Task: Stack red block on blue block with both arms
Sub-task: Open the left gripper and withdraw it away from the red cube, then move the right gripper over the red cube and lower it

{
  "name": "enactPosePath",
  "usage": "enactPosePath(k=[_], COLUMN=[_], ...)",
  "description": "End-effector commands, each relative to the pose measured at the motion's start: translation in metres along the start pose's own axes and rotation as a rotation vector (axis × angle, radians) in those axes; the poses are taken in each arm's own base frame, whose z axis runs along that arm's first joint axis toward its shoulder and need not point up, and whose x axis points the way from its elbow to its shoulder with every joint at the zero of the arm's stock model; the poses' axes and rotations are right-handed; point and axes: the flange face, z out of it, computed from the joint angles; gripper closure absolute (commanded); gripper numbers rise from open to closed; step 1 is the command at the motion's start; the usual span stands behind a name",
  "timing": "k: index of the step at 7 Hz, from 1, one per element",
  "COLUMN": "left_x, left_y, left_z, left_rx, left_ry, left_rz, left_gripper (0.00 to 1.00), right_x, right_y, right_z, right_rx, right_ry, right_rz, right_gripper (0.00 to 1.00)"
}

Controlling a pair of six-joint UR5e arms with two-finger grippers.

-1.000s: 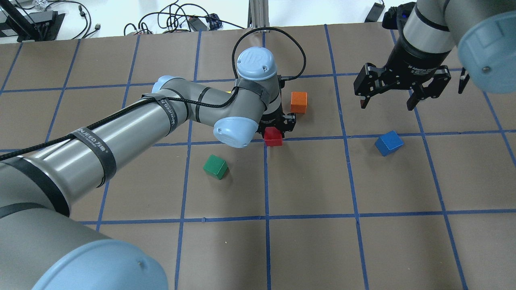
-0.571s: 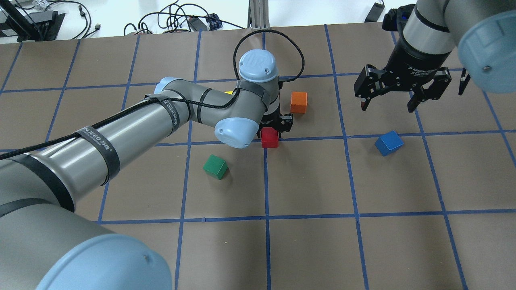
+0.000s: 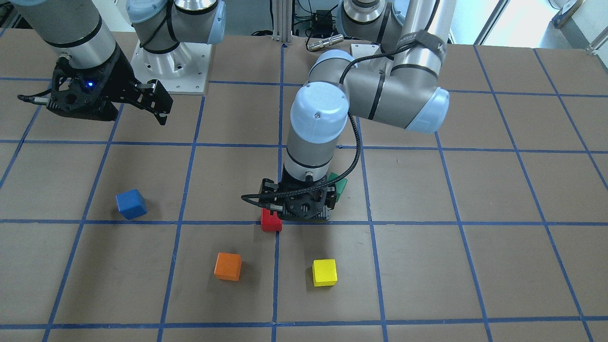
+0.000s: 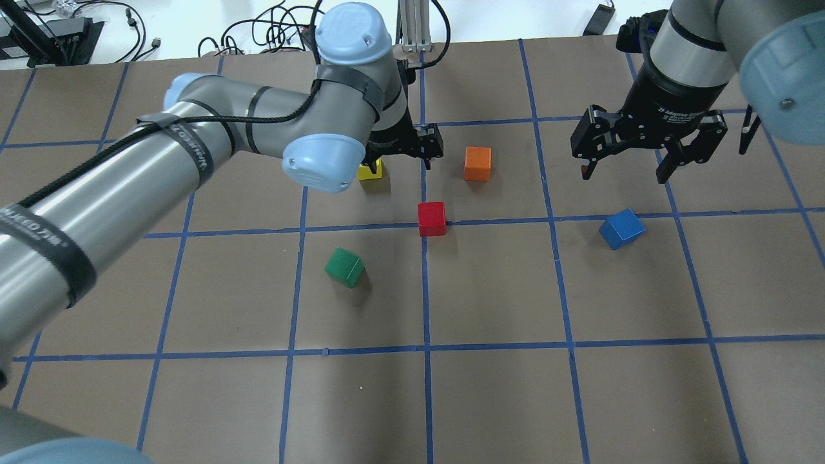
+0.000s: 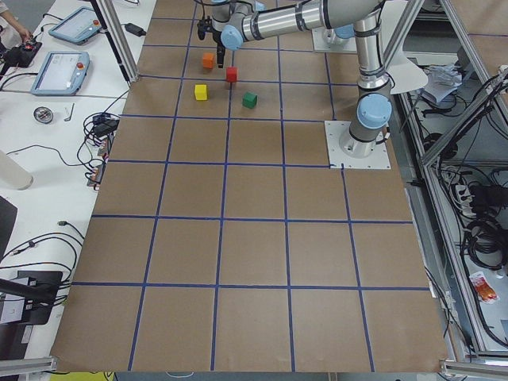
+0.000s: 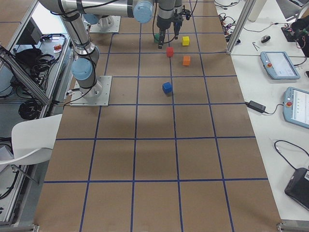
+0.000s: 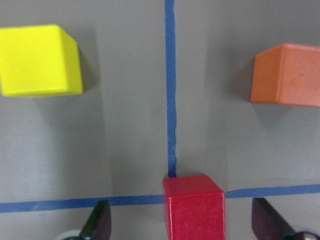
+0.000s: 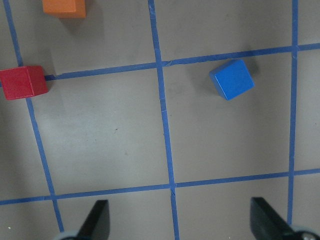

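The red block (image 4: 431, 218) sits on the table where two blue tape lines cross; it also shows in the front view (image 3: 271, 221). My left gripper (image 4: 398, 164) is open and empty, raised above the table just beyond the block. In the left wrist view the block (image 7: 194, 207) lies low between the spread fingers (image 7: 99, 222). The blue block (image 4: 622, 228) lies alone to the right, turned askew. My right gripper (image 4: 625, 169) hovers open and empty beyond it. The right wrist view shows the blue block (image 8: 231, 79) and the red block (image 8: 22, 82).
An orange cube (image 4: 477, 163) lies beyond the red block. A yellow cube (image 4: 371, 170) is partly under the left wrist. A green cube (image 4: 345, 267) lies nearer to me on the left. The table is brown paper with a blue tape grid (image 4: 425, 348).
My left gripper was down around the red block; it has lifted up and away from me, leaving the block on the table. The right gripper has barely moved.
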Motion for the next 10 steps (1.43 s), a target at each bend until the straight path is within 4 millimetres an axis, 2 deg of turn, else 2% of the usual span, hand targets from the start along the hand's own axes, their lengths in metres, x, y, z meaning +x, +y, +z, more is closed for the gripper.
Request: enactPosePath(k=[1,2,3,4,5,6,8,10], left_x=[-0.123,-0.153,-0.151,-0.154,-0.150,-0.155,-0.156,-0.159], left_y=[0.004,0.024,0.045,0.059,0.067,0.068,0.070,0.070], left_z=[-0.096,-0.135,-0.168,-0.189,-0.195,-0.196,-0.196,-0.201], left_rx=[-0.036,-0.051,-0.031,-0.020,-0.023,-0.025,-0.062,-0.061], left_ry=[-0.013,-0.022,-0.035,-0.040,-0.039,-0.043,-0.087,-0.124], left_rz=[0.107,0.111,0.100,0.087,0.082,0.029,0.011,0.001], left_gripper=[0.00,0.00,0.00,0.00,0.00,0.00,0.00,0.00], right_x=[-0.006,-0.012,-0.017,-0.032,-0.062,-0.092,-0.129,-0.177], right_y=[-0.022,-0.037,-0.049,-0.056,-0.064,-0.069,-0.082,-0.078], right_z=[0.004,0.021,0.031,0.039,0.056,0.075,0.117,0.161], right_rx=[0.075,0.061,0.075,0.107,0.124,0.138,0.139,0.121], right_ry=[-0.020,-0.016,-0.019,-0.016,-0.018,-0.024,-0.034,-0.035], right_rz=[-0.001,-0.008,0.004,-0.024,-0.048,-0.032,-0.039,-0.029], right_gripper=[0.00,0.00,0.00,0.00,0.00,0.00,0.00,0.00])
